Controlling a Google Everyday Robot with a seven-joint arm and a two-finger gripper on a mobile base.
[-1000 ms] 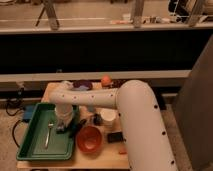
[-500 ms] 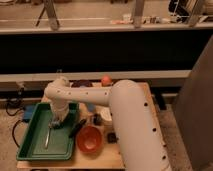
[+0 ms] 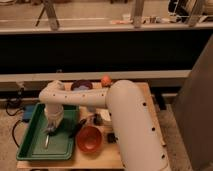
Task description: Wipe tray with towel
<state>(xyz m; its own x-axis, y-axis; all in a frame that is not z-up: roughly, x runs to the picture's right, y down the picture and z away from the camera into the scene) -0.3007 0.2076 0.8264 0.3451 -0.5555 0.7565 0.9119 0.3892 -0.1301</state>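
While the bulky white robot arm fills the near right, the round orange bowl sits just beside the large rectangular green plastic tray at the table's near left. Over the tray's middle, the gripper points down at a pale patch, possibly the towel; whether it grips anything is impossible to tell. Wiping seems underway, with most of the tray left. Farther back sit a dark bowl and an orange ball.

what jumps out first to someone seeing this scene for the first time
The big white arm fills the middle, bending left over the table. Its hand reaches down into the green tray at the table's left side. Just right of the tray sits an orange bowl.
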